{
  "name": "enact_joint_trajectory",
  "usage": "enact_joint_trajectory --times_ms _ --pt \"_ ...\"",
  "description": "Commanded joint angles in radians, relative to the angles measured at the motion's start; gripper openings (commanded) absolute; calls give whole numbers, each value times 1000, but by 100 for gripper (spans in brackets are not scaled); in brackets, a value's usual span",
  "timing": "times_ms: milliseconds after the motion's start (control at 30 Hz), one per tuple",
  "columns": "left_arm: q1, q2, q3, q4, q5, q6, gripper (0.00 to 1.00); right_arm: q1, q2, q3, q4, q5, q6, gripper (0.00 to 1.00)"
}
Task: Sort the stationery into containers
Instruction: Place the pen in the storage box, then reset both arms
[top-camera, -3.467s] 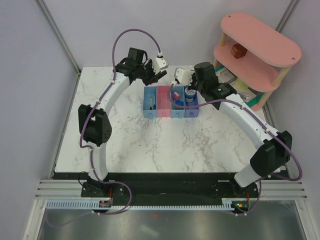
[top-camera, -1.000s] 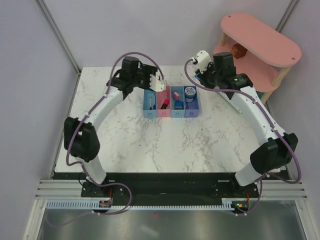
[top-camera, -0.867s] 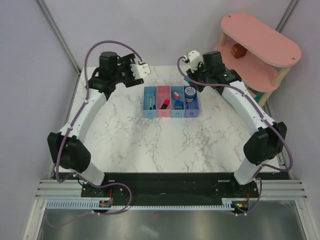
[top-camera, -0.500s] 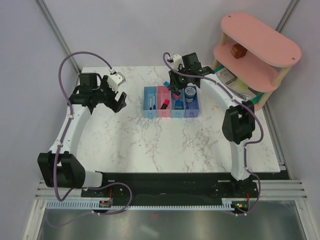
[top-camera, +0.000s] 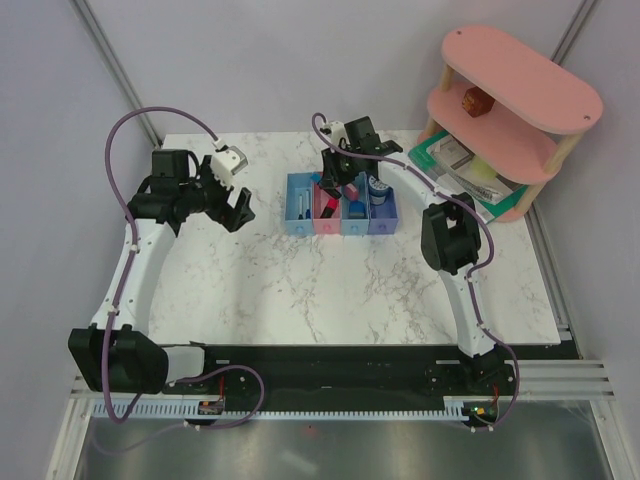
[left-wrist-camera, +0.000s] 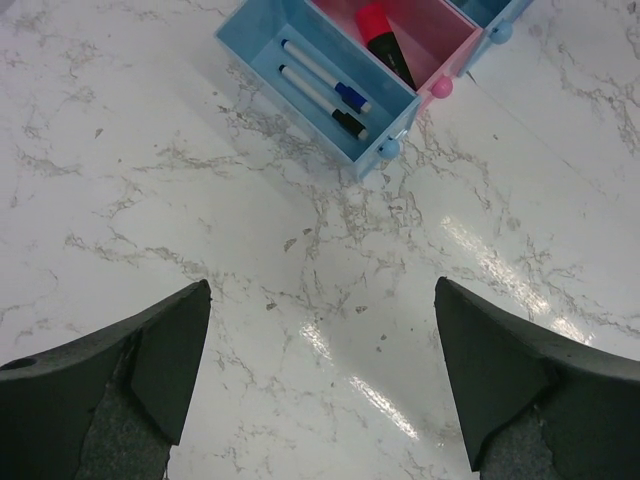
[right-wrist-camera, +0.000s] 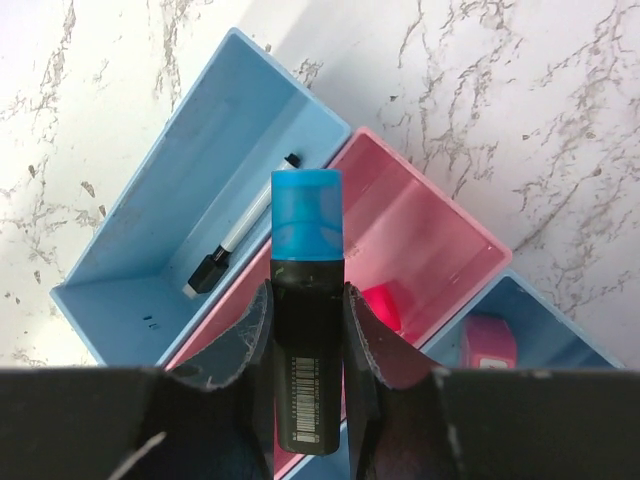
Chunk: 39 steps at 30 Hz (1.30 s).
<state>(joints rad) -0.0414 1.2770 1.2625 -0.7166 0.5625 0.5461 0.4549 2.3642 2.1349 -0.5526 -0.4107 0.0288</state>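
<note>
My right gripper (right-wrist-camera: 305, 325) is shut on a blue highlighter (right-wrist-camera: 305, 240) with a black body, held above the containers (top-camera: 297, 224), over the pink bin (right-wrist-camera: 430, 235). A red highlighter (right-wrist-camera: 381, 306) lies in that bin. The light blue bin (left-wrist-camera: 262, 35) holds two thin pens (left-wrist-camera: 322, 88). A pink eraser (right-wrist-camera: 488, 343) sits in the blue bin, and the tape roll (top-camera: 380, 185) in the violet-blue one. My left gripper (left-wrist-camera: 325, 370) is open over bare marble, left of the bins (top-camera: 237, 208), with nothing between its fingers.
A pink three-tier shelf (top-camera: 530, 75) stands at the back right with a small brown block (top-camera: 474, 100) on its middle tier. A green-rimmed flat tray (top-camera: 432, 150) lies on the bottom tier. The marble table (top-camera: 330, 290) reaches forward to the arm bases.
My left gripper opened and drew back to the left, away from the bins. My right arm swung left from the shelf side to above the pink bin, still holding the blue highlighter.
</note>
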Motion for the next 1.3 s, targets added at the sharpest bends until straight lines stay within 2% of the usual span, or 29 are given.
enact_joint_trajectory --times_ms 0,67,100,300,500,667,733,767,800,933,967,1133,1267 --pt "2 12 54 -6 50 -55 99 19 18 36 36 -10 -1 27" --pt "2 12 54 -6 59 -60 100 24 12 31 33 -2 -9 36" --pt "2 15 54 -4 60 -60 100 25 9 30 31 0 -16 45" --pt "2 9 49 3 73 -64 100 31 -23 16 23 39 -47 64" --pt "2 8 40 19 89 -74 100 33 -75 3 -4 104 -92 68" --pt "2 34 28 57 63 -165 100 13 -226 -19 -62 196 -188 72" --pt "2 47 23 68 63 -210 100 -4 -305 -38 -99 219 -254 83" --pt "2 53 18 75 63 -222 100 -12 -331 -56 -154 219 -286 94" --pt "2 56 14 92 65 -244 100 -21 -354 -61 -194 222 -341 98" --pt "2 64 14 101 70 -271 100 -59 -462 -85 -423 228 -440 98" --pt "2 64 14 103 68 -275 100 -71 -489 -142 -467 222 -443 98" --pt "3 30 -14 109 -15 -321 100 -189 -723 -372 -443 219 -464 98" --pt "3 -56 -78 146 -65 -313 100 -315 -845 -515 -422 121 -455 98"
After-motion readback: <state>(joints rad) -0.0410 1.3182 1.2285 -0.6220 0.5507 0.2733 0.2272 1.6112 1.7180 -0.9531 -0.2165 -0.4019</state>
